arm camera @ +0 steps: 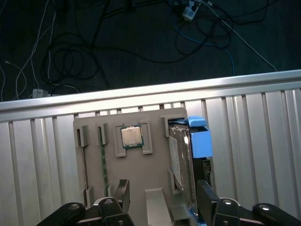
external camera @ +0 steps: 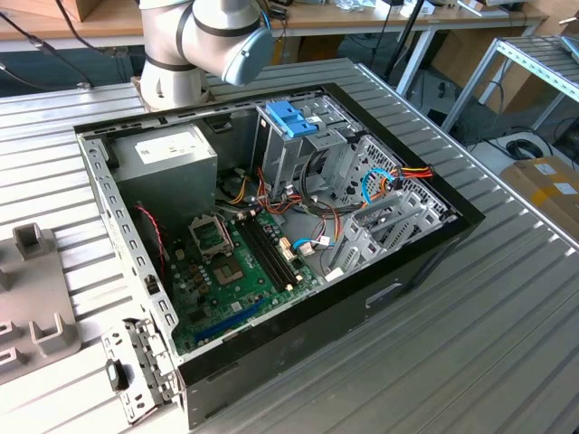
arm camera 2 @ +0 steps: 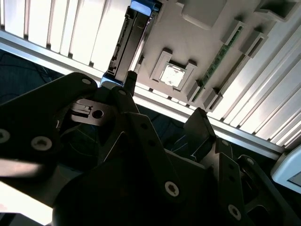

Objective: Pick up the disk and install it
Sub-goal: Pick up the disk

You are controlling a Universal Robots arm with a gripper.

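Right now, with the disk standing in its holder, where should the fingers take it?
Probably across its two broad faces, coming down from above: the disk stands on edge in the grey holder, thin top edge exposed, and the open fingers sit to either side of it.

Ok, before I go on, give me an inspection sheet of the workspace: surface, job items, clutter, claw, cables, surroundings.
Surface: slatted metal table, carrying an open computer case and a grey holder tray.
Job's things: the disk stands on edge in a slot of the tray, with its blue carrier frame on; not yet picked up.
Clutter: a processor chip and a memory stick also sit in the tray.
Grippers: the claw is open over the tray, holding nothing.
Cables: coloured wire bundles inside the case; loose cables on the floor past the table edge.
Surroundings: a workbench and a cardboard box beyond the table.
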